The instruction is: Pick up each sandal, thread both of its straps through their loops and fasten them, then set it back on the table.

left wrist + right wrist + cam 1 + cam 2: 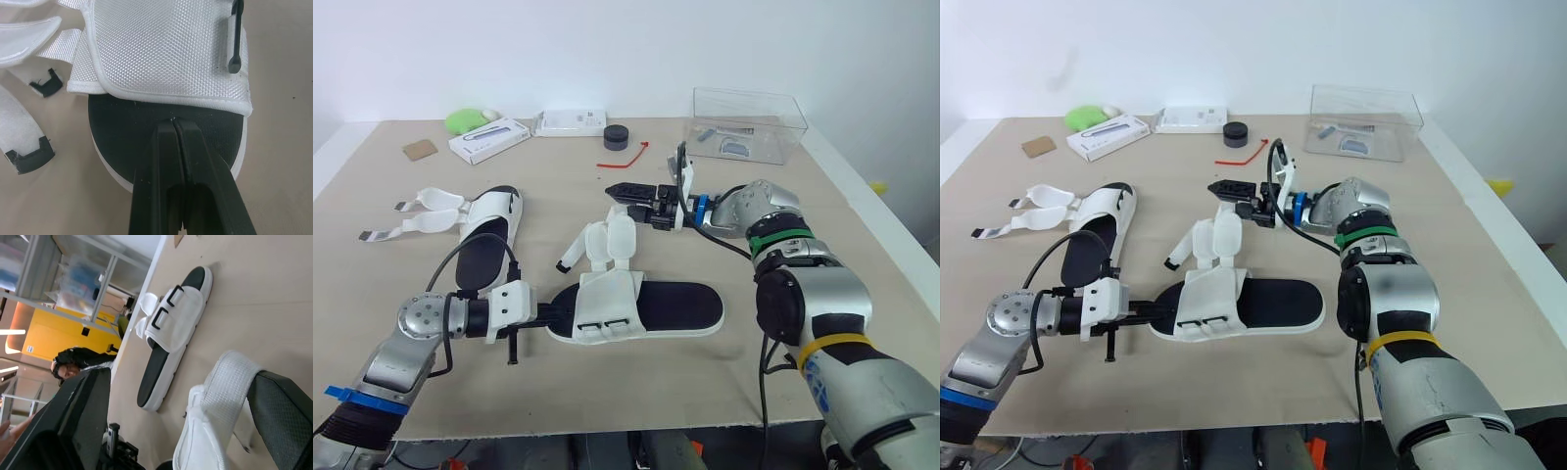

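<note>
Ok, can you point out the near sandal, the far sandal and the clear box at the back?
near sandal point(675, 305): left eye view, on its black footbed.
far sandal point(480, 259): left eye view, on its black footbed.
clear box point(773, 113): left eye view, on its upper wall.

Front centre: sandal point(646, 308) lies crosswise; its loose straps point(607, 240) stick up toward mid-frame and block a low pass there.
Left gripper point(560, 317): lower left, fingers pressed together at the sandal's left end.
Right gripper point(625, 193): mid-frame, fingers spread, just behind the straps.
Left middle: second sandal point(487, 240), its strap ends splayed out to the left.
Between sandals: narrow bare strip, open at its far end.
Upper left row: card point(420, 150), green lump point(465, 120), white box point(489, 140), white pack point(570, 122), puck point(616, 137), red tie point(626, 160).
Upper right: clear box point(744, 122).
Free: table point(646, 387) bare along the front edge and at far left below the second sandal.
</note>
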{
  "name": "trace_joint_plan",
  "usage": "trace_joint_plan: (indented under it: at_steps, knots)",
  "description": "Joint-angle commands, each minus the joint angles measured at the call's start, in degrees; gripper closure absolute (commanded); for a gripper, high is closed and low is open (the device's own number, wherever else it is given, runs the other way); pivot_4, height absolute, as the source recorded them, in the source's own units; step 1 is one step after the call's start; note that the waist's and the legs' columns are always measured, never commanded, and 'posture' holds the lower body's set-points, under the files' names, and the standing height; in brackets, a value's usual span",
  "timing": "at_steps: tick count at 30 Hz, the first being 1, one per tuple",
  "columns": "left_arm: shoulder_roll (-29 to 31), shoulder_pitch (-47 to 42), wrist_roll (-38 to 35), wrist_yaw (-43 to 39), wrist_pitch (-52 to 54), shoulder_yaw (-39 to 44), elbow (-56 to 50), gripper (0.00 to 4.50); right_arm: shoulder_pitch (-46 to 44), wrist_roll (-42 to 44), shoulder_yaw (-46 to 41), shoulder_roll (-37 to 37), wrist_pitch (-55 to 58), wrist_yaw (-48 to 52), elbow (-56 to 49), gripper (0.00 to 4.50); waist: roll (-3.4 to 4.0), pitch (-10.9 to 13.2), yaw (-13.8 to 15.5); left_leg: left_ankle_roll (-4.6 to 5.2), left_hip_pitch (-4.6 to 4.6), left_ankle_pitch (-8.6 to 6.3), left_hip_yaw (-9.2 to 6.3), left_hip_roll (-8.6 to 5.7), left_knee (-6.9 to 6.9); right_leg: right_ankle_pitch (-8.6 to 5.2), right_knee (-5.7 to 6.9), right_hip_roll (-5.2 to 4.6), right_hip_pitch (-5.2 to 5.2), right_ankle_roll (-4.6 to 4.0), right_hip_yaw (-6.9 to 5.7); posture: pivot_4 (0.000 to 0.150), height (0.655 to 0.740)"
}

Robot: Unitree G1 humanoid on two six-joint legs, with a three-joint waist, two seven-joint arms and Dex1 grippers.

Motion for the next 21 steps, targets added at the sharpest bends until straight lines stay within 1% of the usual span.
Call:
trace_joint_plan:
  at_steps: [1, 6, 9, 10, 11, 12, 15, 16, 17, 21]
  knots:
    - [0.05, 0.3, 0.46, 0.1, -0.5, -0.26, -0.37, 4.47, -2.16, -0.61, -1.36, 0.77, -2.16, -0.2, -0.28, 0.0, 0.0, 0.0, 0.0, 0.0, 0.0, 0.0, 0.0, 0.0, 0.0, 0.0, 0.0, 0.01, 0.0, 0.0, 0.0, 0.15, 0.74]
    - [-0.29, 0.25, 0.63, 0.25, -0.55, -0.42, -0.29, 4.47, -2.01, -1.37, -1.93, 1.57, -3.42, -0.79, 0.54, 0.0, 0.0, 0.0, 0.0, 0.0, -0.01, 0.0, 0.0, 0.0, 0.0, 0.0, 0.0, 0.03, 0.0, 0.0, -0.01, 0.15, 0.74]
    - [-0.35, 0.48, 0.68, 0.28, -0.51, -0.51, -0.52, 4.5, -2.12, -1.48, -2.25, 1.82, -3.84, -0.7, 0.73, 0.82, 0.0, 0.0, 0.0, 0.0, -0.01, 0.0, 0.0, -0.03, 0.0, -0.01, 0.0, -0.01, 0.0, 0.01, 0.0, 0.15, 0.74]
    - [-0.36, 0.58, 0.69, 0.28, -0.49, -0.54, -0.6, 4.5, -2.18, -1.55, -2.3, 1.83, -4.02, -0.42, 0.73, 1.4, 0.0, 0.0, 0.0, 0.0, -0.02, 0.0, 0.0, -0.03, 0.0, -0.01, -0.01, -0.01, 0.0, 0.02, 0.0, 0.15, 0.74]
    - [-0.36, 0.64, 0.72, 0.29, -0.5, -0.57, -0.62, 4.5, -2.25, -1.64, -2.32, 1.82, -4.24, -0.15, 0.71, 1.71, 0.0, 0.0, 0.01, 0.0, -0.02, 0.0, 0.0, -0.03, 0.0, -0.01, -0.01, -0.01, 0.0, 0.03, 0.0, 0.15, 0.74]
    - [-0.37, 0.67, 0.75, 0.28, -0.53, -0.6, -0.59, 4.5, -2.34, -1.68, -2.43, 1.77, -4.44, -0.02, 0.72, 2.3, 0.0, 0.0, 0.01, 0.0, -0.02, 0.0, 0.0, -0.03, 0.0, -0.01, -0.01, -0.01, 0.0, 0.03, -0.01, 0.15, 0.74]
    - [-0.4, 0.95, 0.8, 0.36, -0.55, -0.68, -0.76, 4.5, -2.5, -1.95, -2.74, 1.53, -4.88, 0.65, 0.58, 3.73, 0.0, 0.0, 0.01, 0.0, -0.02, 0.0, -0.01, -0.03, 0.0, -0.01, -0.01, -0.01, 0.0, 0.03, -0.01, 0.15, 0.74]
    - [-0.41, 1.0, 0.79, 0.38, -0.54, -0.71, -0.83, 4.5, -2.5, -2.17, -2.69, 1.44, -5.34, 1.07, 0.4, 4.34, 0.0, 0.0, 0.01, 0.0, -0.02, 0.0, -0.01, -0.03, 0.0, -0.01, -0.01, -0.01, 0.0, 0.03, -0.01, 0.15, 0.74]
    - [-0.43, 1.0, 0.77, 0.4, -0.53, -0.75, -0.85, 4.5, -2.52, -2.34, -2.64, 1.35, -5.83, 1.59, 0.18, 4.47, 0.0, 0.0, 0.01, 0.0, -0.02, 0.0, -0.01, -0.03, 0.0, -0.01, -0.01, -0.01, 0.0, 0.03, -0.01, 0.15, 0.74]
    - [-0.4, 1.09, 0.7, 0.46, -0.67, -0.85, -0.92, 4.5, -2.74, -2.69, -2.21, 0.97, -8.06, 4.63, -1.66, 4.47, 0.0, 0.0, 0.01, 0.0, -0.01, 0.0, 0.0, -0.03, 0.0, -0.01, -0.01, 0.0, 0.0, 0.03, -0.01, 0.15, 0.74]
